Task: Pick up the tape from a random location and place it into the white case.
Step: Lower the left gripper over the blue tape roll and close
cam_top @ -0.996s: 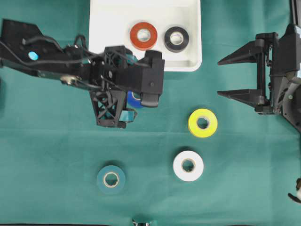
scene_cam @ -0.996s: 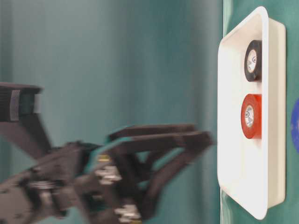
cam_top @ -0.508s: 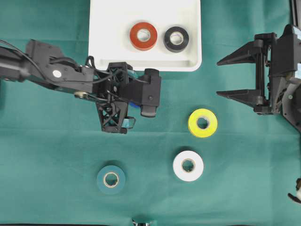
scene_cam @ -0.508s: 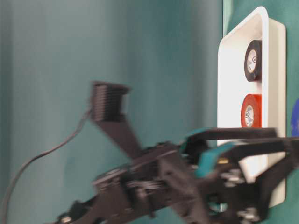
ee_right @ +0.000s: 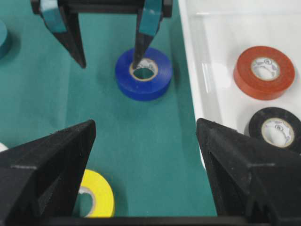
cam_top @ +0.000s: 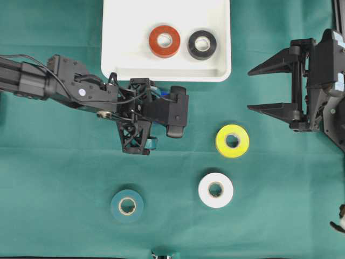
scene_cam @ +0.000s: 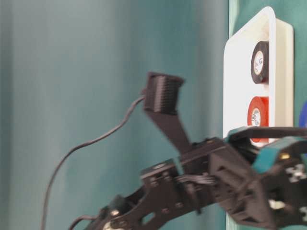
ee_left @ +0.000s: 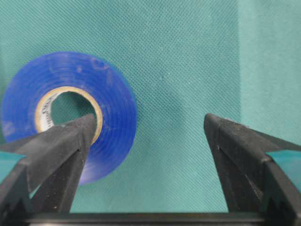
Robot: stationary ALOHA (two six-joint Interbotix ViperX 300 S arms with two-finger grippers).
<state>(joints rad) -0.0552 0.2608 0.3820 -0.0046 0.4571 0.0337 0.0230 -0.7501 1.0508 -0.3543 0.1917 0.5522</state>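
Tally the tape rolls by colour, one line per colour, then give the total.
Red tape roll: 1
Black tape roll: 1
Yellow tape roll: 1
White tape roll: 1
Teal tape roll: 1
Blue tape roll: 1
Total: 6

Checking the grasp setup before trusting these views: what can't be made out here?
- Overhead: the blue tape is hidden under the left gripper.
- Left wrist: whether the finger over the core touches the roll.
- Table-level: the left arm is blurred, its fingers cut off by the frame edge.
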